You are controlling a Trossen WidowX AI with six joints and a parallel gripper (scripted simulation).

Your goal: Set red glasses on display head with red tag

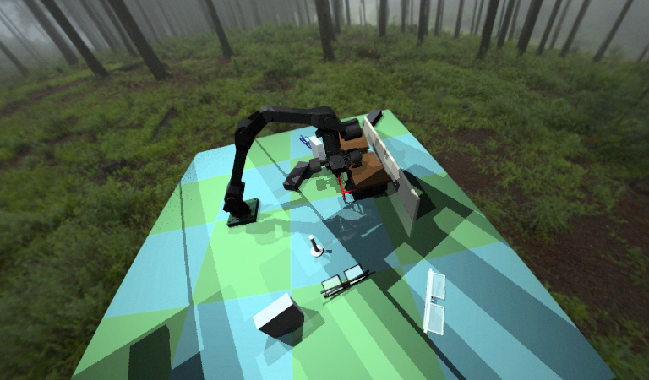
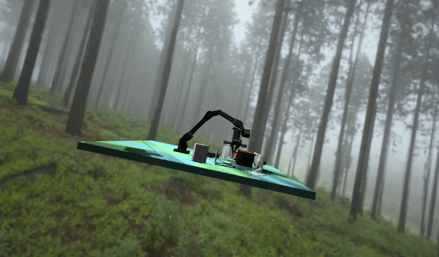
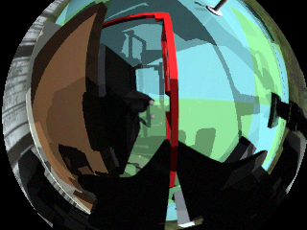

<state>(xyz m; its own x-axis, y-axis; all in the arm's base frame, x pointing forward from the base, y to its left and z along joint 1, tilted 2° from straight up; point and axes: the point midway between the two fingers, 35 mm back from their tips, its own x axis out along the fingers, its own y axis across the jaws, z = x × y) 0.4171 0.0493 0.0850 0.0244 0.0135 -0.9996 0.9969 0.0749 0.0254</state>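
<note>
The end effector [image 1: 340, 171] is closed on the red glasses [image 1: 345, 188], which are held just beside the near brown display head [image 1: 370, 172], above the surface [image 1: 229, 261]; seating cannot be determined.

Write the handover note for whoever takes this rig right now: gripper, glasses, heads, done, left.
Gripper: shut on the red glasses, held at the near brown display head.
Wrist view: red frame right beside the brown head; not seated.
Second brown head sits behind it, under the arm; the tags cannot be read from here.
Black glasses and white glasses lie on the table, untouched.
Done: red glasses picked up and brought to the head.
Left: seat bridge and temples straight, open the fingers, withdraw without touching the other head.
</note>
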